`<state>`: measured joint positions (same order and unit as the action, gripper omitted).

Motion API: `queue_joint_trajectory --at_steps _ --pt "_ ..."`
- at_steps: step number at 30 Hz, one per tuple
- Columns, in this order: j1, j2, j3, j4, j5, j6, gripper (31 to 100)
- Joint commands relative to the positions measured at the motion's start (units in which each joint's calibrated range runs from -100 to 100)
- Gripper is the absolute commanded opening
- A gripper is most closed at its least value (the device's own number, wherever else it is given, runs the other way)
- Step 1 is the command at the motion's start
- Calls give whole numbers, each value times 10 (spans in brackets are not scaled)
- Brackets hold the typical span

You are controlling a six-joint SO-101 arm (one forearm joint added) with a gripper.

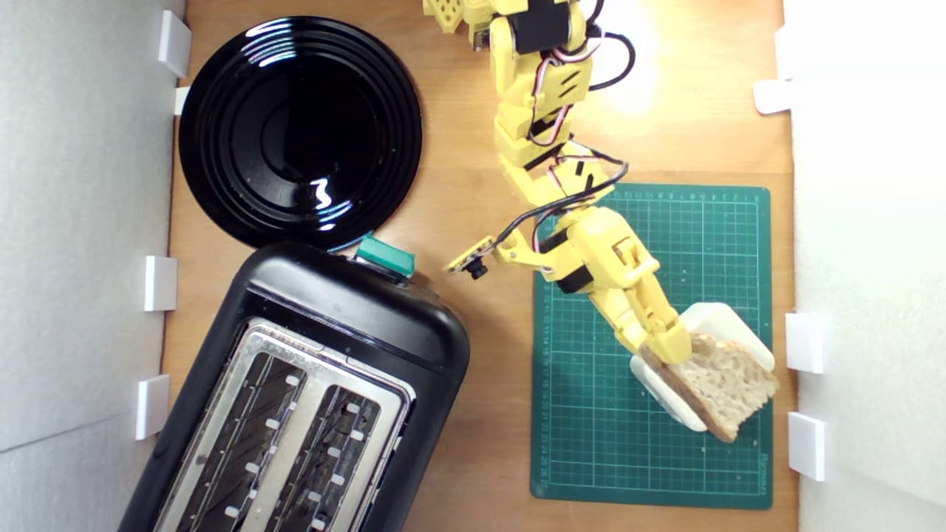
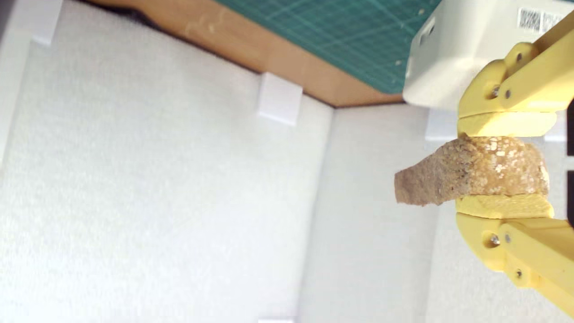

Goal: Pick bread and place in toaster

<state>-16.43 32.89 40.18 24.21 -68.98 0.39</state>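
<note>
My yellow gripper (image 1: 669, 347) is shut on the bread (image 1: 728, 384), a pale holey slice with a brown crust, held above the cream block (image 1: 720, 325) on the green cutting mat (image 1: 650, 414) at the exterior view's right. In the wrist view the bread (image 2: 475, 177) is pinched between both yellow fingers (image 2: 506, 123), crust side facing the camera, lifted clear of the cream block (image 2: 457, 49). The black toaster (image 1: 310, 399) with its silvery top, two long empty slots and green lever (image 1: 384, 257) stands at the exterior view's lower left, far from the gripper.
A round glossy black plate (image 1: 299, 129) lies behind the toaster at the exterior view's upper left. White foam walls (image 1: 81, 222) with small white brackets border both sides of the wooden table (image 1: 473, 185). The wall (image 2: 157, 202) fills most of the wrist view.
</note>
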Motion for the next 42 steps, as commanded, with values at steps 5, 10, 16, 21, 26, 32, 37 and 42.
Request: queue_joint_trajectory --at_steps 5,10,16,21,26,32,37,42 --pt "12 -157 -6 -5 48 -15 595" --pt "29 -239 -9 4 117 -49 595" --pt "34 -347 -11 6 249 -49 595" --pt "34 -474 -12 3 380 -26 595" --pt "27 -552 -13 -5 494 21 595" --pt "35 -610 -17 -5 535 36 595" --pt "56 -643 -15 -5 541 61 595" --pt "64 -681 -15 -5 541 116 595"
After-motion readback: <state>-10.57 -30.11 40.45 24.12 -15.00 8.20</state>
